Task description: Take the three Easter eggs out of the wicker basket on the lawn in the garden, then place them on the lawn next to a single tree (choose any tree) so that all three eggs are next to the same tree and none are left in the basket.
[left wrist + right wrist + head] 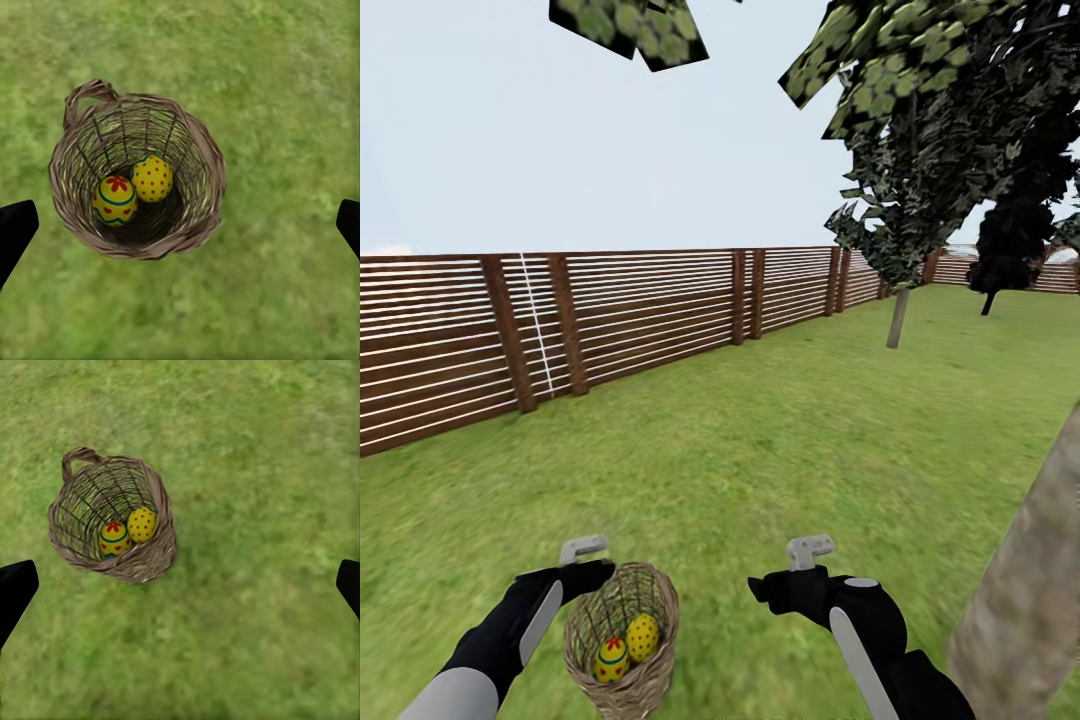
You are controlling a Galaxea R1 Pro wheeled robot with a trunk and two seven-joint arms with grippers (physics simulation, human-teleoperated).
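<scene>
Wicker basket (pixel 622 640): upright on the lawn (pixel 760 440), low between your two arms and nearer the left one; arched handle folded against the rim on one side; mouth unobstructed from above.

Contents: two eggs visible, touching, on the basket floor; the flower egg (pixel 115 199) with red flower and blue-green bands; the dotted egg (pixel 152 178) with red dots; a third egg cannot be made out in any view, so do not assume where it lies.

Left gripper (pixel 180 225): hangs over the basket, looking almost straight down into it; fingers spread wide, nothing between them; empty.

Right gripper (pixel 180 585): over bare grass beside the basket; fingers likewise spread wide, empty.

Tree (pixel 1025 600): thick mottled grey-brown trunk leaning at your right side, close by; the sensible drop site.

Step in hand, as judged: take one egg with the left gripper. Handling notes: centre over the dotted egg, which sits freer of the wall; lower vertically through the mouth, clear of the rim and handle; close across the egg's short axis; expect the neighbour to roll when touched; lift straight up, so the light basket is not tipped or dragged.
</scene>
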